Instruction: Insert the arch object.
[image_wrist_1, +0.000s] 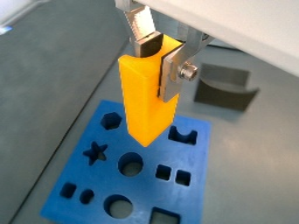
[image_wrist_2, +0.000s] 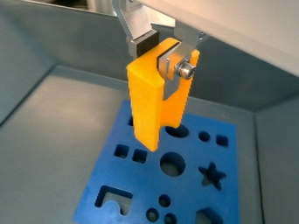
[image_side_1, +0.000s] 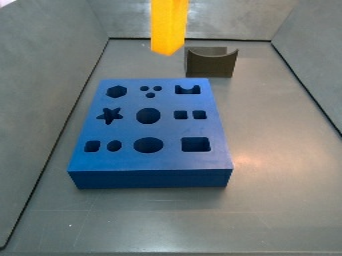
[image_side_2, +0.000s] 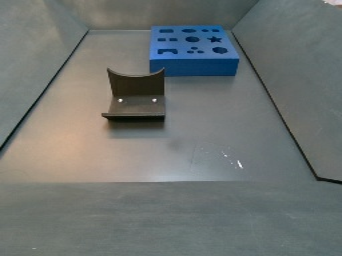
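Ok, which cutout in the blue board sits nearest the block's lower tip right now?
The big round cutout in the middle of the blue board. The arch object, held upright in the tool, hangs high above the board; the star and arch-shaped holes lie farther off.

The light is even and rather soft in all four pictures. In a side view the smooth grey metal floor carries a small white glare spot, and the dark grey-brown block with a curved notch throws only a weak shadow. In both wrist views the bright orange-yellow elongated arch object is strongly lit on one face and darker on the next, while the gripper holding it looks slightly soft. The blue foam board with shaped holes appears saturated, its holes dark.
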